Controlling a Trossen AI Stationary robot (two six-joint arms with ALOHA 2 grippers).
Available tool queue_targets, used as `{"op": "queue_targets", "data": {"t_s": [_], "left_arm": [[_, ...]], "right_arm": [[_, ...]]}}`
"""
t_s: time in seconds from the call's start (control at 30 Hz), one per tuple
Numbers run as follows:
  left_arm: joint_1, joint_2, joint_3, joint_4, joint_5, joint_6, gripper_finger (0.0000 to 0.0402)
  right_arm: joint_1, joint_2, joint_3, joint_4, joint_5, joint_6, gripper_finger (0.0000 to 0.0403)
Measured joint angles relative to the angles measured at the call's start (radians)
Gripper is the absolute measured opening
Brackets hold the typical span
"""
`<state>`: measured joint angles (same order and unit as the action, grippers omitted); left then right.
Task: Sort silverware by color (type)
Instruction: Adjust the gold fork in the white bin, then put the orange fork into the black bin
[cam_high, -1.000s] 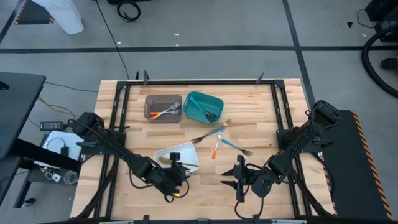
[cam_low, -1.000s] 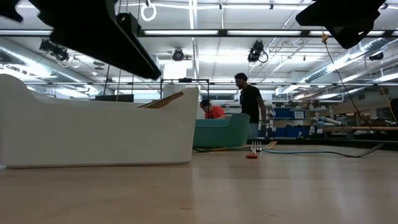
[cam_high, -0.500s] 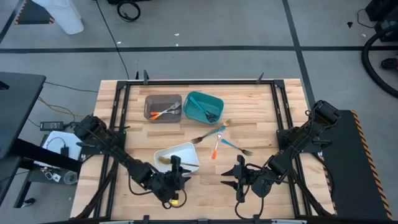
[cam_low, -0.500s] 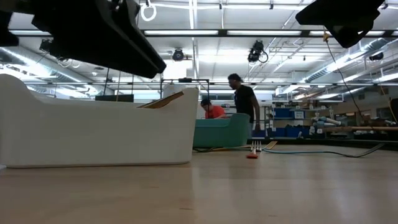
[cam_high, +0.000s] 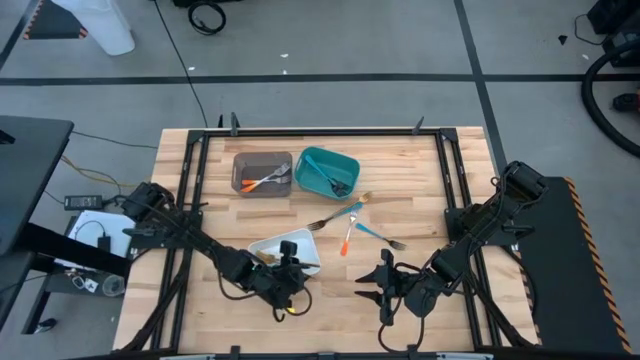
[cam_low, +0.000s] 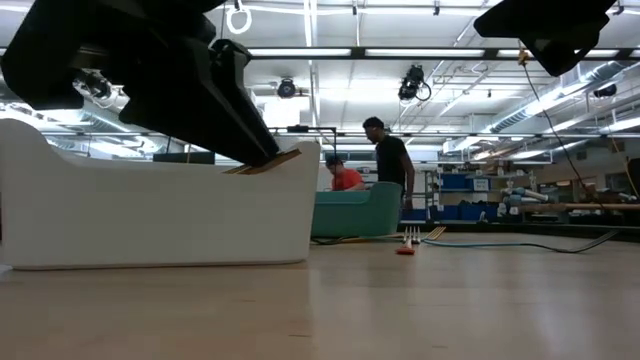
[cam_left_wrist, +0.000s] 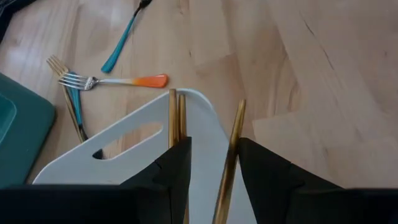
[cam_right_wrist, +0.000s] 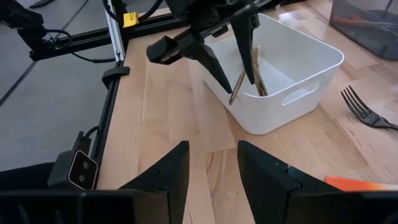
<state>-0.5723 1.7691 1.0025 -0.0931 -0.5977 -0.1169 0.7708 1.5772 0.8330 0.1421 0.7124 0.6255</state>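
Gold-handled silverware is where my left pincer (cam_high: 285, 272) is working: it is hovering at the near corner of the white tray (cam_high: 297, 240), low over the rim. Its fingers (cam_left_wrist: 177, 168) are standing apart, and one gold handle (cam_left_wrist: 236, 130) is leaning over the tray's rim in the gap between them, close against one finger; the gap is far wider than the handle. Two more gold handles (cam_left_wrist: 173, 118) are lying side by side inside the tray. Farther back on the wooden surface (cam_high: 420, 170), a grey bin (cam_high: 240, 158) is holding orange-handled pieces (cam_high: 262, 182), and just beside it to the right a teal bin (cam_high: 345, 162) is holding teal-blue ones (cam_high: 325, 178). Between the bins and the tray, more to the right, loose pieces are lying on the bare wood: a gold fork (cam_high: 328, 219) crossing under a teal-handled one (cam_high: 350, 210), an orange-handled fork (cam_high: 347, 238), and another teal-handled fork (cam_high: 378, 236). My right pincer (cam_high: 375, 280) is waiting near the front edge, to the right of the tray and apart from it, its two fingers (cam_right_wrist: 168, 171) spread with nothing between them, pointing toward the tray.
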Motion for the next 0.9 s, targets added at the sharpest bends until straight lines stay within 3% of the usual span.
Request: {"op": "queue_targets", "data": {"t_s": [0.13, 0.37, 0.47, 0.6, 0.77, 0.9], "left_arm": [[0.004, 0.000, 0.000, -0.003, -0.017, 0.035, 0.0142], [-0.036, -0.001, 0.000, -0.001, -0.204, 0.138, 0.0142], [-0.044, -0.002, 0.000, 0.002, -0.226, 0.142, 0.0142], [-0.054, -0.002, 0.000, 0.052, -0.216, 0.140, 0.0142], [-0.050, -0.002, 0.000, 0.130, -0.073, 0.131, 0.0142], [-0.041, -0.002, 0.000, 0.174, -0.057, 0.137, 0.0142]], "right_arm": [[0.000, 0.000, 0.000, 0.000, 0.000, -0.001, 0.0146], [0.000, 0.000, 0.000, 0.000, 0.000, -0.008, 0.0146], [0.000, 0.000, 0.000, 0.000, 0.000, -0.008, 0.0146], [0.000, 0.000, 0.000, 0.000, 0.000, -0.009, 0.0146], [0.000, 0.000, 0.000, 0.000, 0.000, -0.020, 0.0146], [0.000, 0.000, 0.000, 0.001, 0.000, -0.024, 0.0146]]}}
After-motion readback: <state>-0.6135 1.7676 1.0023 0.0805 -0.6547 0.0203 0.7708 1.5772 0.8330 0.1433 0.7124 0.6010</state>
